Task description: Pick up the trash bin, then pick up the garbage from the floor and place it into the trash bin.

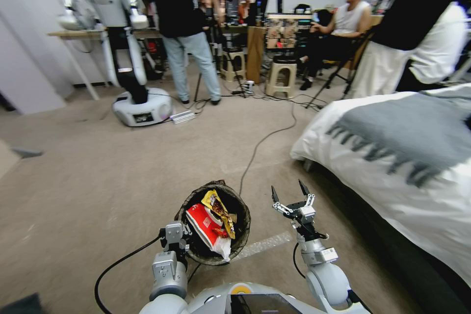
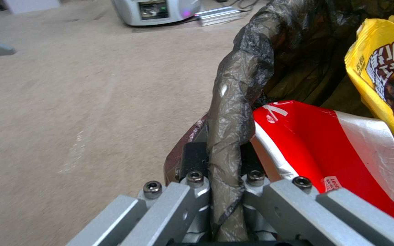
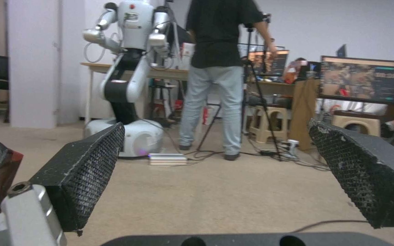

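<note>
Left gripper [image 2: 224, 191] was clamped on the bag-covered rim of the trash bin [image 1: 243, 216], one finger inside and one outside, arm reaching forward low at the bin's near left side. Bin hung just ahead of the robot off the carpet [image 1: 98, 181], holding a red wrapper [image 1: 206, 228] and a yellow wrapper [image 1: 218, 208]. Right gripper [image 1: 289, 191] stood just right of the bin, pointed forward and up, jaws spread wide and holding nothing. Bed [image 1: 417, 176] lay farther right.

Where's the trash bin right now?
Head view, low centre: the trash bin hangs from the left gripper clamped on its rim, right gripper open beside it.
</note>
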